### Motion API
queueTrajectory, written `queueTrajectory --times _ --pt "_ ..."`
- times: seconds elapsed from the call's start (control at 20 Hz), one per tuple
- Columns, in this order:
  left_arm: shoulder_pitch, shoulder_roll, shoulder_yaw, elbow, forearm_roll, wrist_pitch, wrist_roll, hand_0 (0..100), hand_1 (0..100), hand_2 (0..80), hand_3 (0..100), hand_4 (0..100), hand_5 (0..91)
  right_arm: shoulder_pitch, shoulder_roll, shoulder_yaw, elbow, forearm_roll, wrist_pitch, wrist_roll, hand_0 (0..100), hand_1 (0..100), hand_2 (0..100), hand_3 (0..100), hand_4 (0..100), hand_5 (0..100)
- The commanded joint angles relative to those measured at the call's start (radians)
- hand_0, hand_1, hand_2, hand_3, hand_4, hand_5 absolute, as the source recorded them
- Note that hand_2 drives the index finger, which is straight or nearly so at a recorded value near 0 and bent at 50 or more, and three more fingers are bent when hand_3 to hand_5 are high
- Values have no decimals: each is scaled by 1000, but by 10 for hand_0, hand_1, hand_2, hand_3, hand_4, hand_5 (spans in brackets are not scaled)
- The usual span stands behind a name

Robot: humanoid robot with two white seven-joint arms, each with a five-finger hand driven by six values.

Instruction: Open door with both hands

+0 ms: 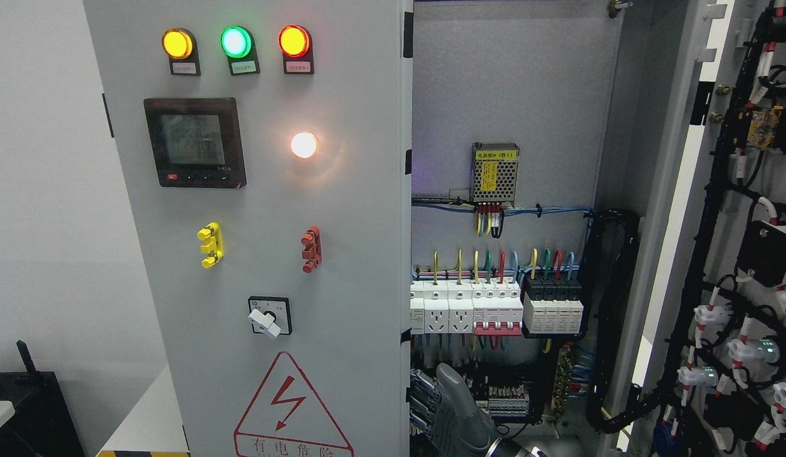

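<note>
The tall grey left cabinet door (pixel 259 254) stands upright at picture left, nearly face-on, a hand behind its right edge low down, fingers (pixel 419 397) against the door's inner side, thumb pointing up.

The grey metal cabinet door (pixel 355 209) stands upright and carries a black square digital meter (pixel 195 141) on its face. Above the meter sit three round lit lamps in a row: amber (pixel 178 43), green (pixel 235 41) and red (pixel 294 40). Level with the meter, to its right, glows a small white lamp (pixel 303 145). Below the meter are a yellow plastic clip (pixel 211 245), a red plastic clip (pixel 312 249), a white-knobbed rotary switch (pixel 269 316) and a red triangular warning sticker (pixel 293 409). Far right of the meter, the grey back plate (pixel 507 82) bears a perforated metal power supply (pixel 494 173). Lower on that plate is a row of white breakers and sockets (pixel 463 308).
</note>
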Motion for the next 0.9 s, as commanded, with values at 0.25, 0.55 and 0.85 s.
queueTrajectory --times 0.25,0.55,0.85 --pt "8 8 0 0 0 1 0 0 0 0 0 42 0 -44 -20 61 5 -72 17 32 0 0 0 0 0 0" --pt "8 8 0 0 0 1 0 0 0 0 0 42 0 -46 -40 70 -3 -96 25 37 0 0 0 0 0 0" --pt "8 8 0 0 0 1 0 0 0 0 0 42 0 -47 -40 87 -3 -110 27 104 0 0 0 0 0 0"
